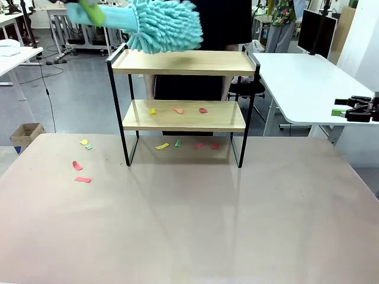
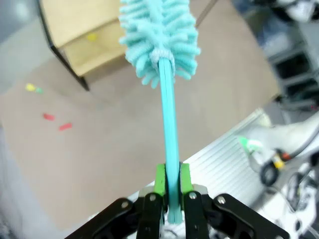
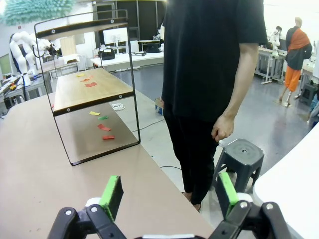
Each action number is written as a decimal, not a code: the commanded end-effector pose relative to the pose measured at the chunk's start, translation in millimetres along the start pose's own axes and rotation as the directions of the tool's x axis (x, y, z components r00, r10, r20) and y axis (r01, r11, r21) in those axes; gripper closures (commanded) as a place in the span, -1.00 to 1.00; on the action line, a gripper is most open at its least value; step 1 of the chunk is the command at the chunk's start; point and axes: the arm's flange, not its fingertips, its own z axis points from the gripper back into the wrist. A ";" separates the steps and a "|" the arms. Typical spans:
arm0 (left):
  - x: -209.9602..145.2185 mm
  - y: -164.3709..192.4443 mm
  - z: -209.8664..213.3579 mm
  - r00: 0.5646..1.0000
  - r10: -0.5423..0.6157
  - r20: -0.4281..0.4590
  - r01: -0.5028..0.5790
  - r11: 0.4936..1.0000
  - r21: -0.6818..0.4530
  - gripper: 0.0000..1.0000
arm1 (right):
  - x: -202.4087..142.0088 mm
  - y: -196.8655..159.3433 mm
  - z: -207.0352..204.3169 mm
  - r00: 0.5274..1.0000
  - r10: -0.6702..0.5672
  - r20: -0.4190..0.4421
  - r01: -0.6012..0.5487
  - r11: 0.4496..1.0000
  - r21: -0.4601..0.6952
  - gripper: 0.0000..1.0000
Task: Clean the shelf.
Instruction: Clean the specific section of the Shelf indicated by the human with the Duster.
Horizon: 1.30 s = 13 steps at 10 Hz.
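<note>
The shelf (image 1: 183, 63) stands at the far middle of the table, two wooden boards in a black frame. A fluffy teal duster (image 1: 163, 23) hovers just over the left end of the top board. Its handle runs left into my left gripper (image 1: 89, 12), which is blurred there. In the left wrist view my left gripper (image 2: 172, 180) is shut on the teal handle, with the duster head (image 2: 159, 37) over the shelf (image 2: 75, 30). Small paper scraps (image 1: 177, 110) lie on the lower board. My right gripper (image 1: 355, 109) hangs open at the far right, off the table; its fingers (image 3: 112, 194) hold nothing.
More paper scraps (image 1: 161, 146) lie on the table under the shelf, and others (image 1: 79, 166) at its left. A person (image 3: 209, 74) stands behind the shelf beside a grey stool (image 3: 239, 154). A white table (image 1: 302, 89) is at the right, a cardboard box (image 1: 23, 135) on the floor at left.
</note>
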 end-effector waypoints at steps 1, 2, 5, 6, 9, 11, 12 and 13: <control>-35.4 22.4 -5.7 0.986 -0.153 -0.063 0.145 0.984 -0.108 0.73 | 3.3 0.4 -1.3 1.000 0.005 0.001 -0.005 1.000 0.003 -1.00; -43.7 20.7 -7.9 0.970 -0.160 -0.181 0.141 0.983 -0.116 0.73 | 3.3 0.4 -1.3 1.000 0.005 0.001 -0.005 1.000 0.003 -1.00; -58.9 0.2 -28.6 0.852 -0.176 -0.493 0.146 0.984 -0.099 0.73 | 3.3 0.4 -1.3 1.000 0.005 0.001 -0.005 1.000 0.003 -1.00; -67.8 3.1 -41.7 0.802 -0.199 -0.563 0.186 0.979 -0.081 0.73 | 3.3 0.4 -1.3 1.000 0.005 0.001 -0.005 1.000 0.003 -1.00; -98.9 35.4 -74.8 0.677 -0.221 -0.702 0.287 0.958 -0.025 0.73 | 3.3 0.4 -1.3 1.000 0.005 0.001 -0.005 1.000 0.003 -1.00; -110.0 56.2 -77.5 0.678 -0.265 -0.686 0.334 0.942 -0.034 0.73 | 3.3 0.4 -1.3 1.000 0.005 0.001 -0.005 1.000 0.003 -1.00; -109.2 55.9 -88.8 0.701 -0.287 -0.653 0.366 0.930 -0.016 0.73 | 3.3 0.4 -1.3 1.000 0.005 0.001 -0.005 1.000 0.003 -1.00; -100.9 43.7 -80.8 0.660 -0.215 -0.719 0.293 0.956 -0.017 0.73 | 3.3 0.4 -1.3 1.000 0.005 0.001 -0.005 1.000 0.003 -1.00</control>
